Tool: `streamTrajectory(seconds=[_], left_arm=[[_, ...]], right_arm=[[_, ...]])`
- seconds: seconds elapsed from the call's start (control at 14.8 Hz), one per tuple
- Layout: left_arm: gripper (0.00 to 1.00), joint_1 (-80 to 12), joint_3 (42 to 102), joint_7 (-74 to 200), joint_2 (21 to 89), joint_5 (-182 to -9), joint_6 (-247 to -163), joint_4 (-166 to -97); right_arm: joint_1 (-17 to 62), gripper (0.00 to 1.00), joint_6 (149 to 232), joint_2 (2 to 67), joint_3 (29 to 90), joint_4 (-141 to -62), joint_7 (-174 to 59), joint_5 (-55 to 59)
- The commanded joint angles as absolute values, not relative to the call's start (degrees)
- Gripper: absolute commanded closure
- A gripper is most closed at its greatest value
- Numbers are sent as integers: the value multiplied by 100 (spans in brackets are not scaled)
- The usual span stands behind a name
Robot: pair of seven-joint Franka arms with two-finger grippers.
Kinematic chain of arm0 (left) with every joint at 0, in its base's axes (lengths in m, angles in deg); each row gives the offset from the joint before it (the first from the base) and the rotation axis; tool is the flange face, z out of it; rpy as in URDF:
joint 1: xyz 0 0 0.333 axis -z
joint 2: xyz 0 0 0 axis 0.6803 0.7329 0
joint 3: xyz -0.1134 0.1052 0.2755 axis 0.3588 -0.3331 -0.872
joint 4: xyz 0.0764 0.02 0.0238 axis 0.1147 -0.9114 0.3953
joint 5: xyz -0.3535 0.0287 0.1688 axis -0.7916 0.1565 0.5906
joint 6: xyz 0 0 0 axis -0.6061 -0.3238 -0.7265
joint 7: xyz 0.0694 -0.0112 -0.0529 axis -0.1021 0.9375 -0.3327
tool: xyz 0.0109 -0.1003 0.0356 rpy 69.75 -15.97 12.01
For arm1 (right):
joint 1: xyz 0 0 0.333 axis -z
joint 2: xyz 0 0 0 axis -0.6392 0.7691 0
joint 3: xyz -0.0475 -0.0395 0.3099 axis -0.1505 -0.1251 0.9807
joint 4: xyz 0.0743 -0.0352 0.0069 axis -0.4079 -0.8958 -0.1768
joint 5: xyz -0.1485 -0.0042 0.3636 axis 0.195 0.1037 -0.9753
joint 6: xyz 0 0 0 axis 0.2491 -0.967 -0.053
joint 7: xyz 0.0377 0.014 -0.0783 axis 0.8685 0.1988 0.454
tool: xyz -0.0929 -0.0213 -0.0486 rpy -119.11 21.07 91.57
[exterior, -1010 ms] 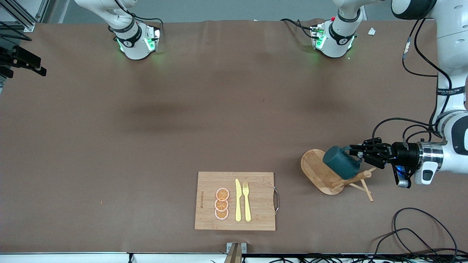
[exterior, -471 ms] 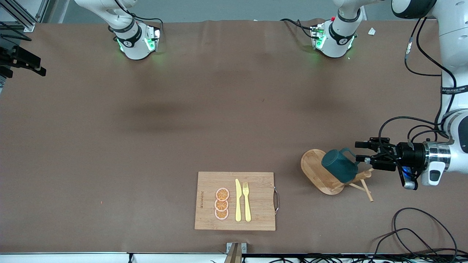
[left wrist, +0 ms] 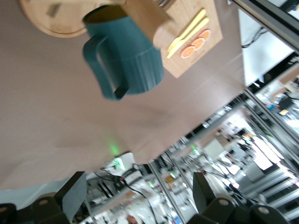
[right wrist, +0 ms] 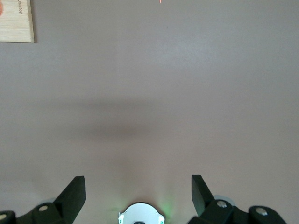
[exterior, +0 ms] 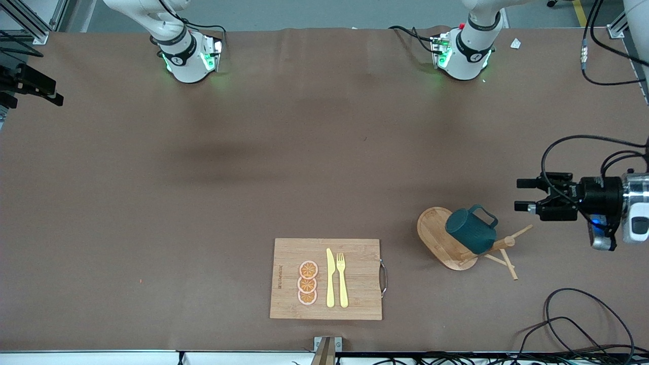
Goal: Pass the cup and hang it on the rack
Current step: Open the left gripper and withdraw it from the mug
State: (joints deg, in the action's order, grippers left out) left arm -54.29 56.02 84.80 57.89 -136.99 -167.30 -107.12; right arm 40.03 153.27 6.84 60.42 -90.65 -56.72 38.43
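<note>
Currently: cup [exterior: 471, 230], teal, hung on rack [exterior: 446, 244], lower right of front view, handle upward; left gripper [exterior: 522, 194] at right edge, clear of cup, fingers spread, empty; right gripper [right wrist: 138, 184] waiting over bare tabletop [exterior: 284, 152], fingers spread; cutting board [exterior: 327, 279] lower centre

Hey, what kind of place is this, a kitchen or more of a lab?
Most likely a robotics lab, not a kitchen: two robot arm bases are bolted to a brown-covered table, loose cables trail at its edge, and kitchen props like a cutting board and mug rack are staged there.
</note>
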Motion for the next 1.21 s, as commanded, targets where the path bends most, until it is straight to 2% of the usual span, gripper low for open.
streamTrajectory(seconds=[0.0, 0.54, 0.81, 0.94, 1.14], left_arm=[[0, -5289, 5719, 8619, 5235, -12921, -16697, -10821], [0, -5280, 6861, 8023, 3970, -9696, -16706, -10891], [0, -5306, 6914, 7356, 3626, -9473, -16732, -11119], [0, -5298, 6941, 7020, 3363, -9254, -16959, -11522], [0, -5289, 7151, 6906, 2504, -9131, -17749, -12716]], right_arm=[[4087, 0, 15366, 539, 6095, -9197, -5638, 3823], [4096, 0, 15314, 539, 6095, -9197, -5673, 3726], [4087, 0, 15305, 539, 6095, -9197, -5656, 3726], [4096, 0, 15296, 531, 6095, -9197, -5629, 3726], [4096, 0, 15270, 531, 6095, -9197, -5612, 3735]])
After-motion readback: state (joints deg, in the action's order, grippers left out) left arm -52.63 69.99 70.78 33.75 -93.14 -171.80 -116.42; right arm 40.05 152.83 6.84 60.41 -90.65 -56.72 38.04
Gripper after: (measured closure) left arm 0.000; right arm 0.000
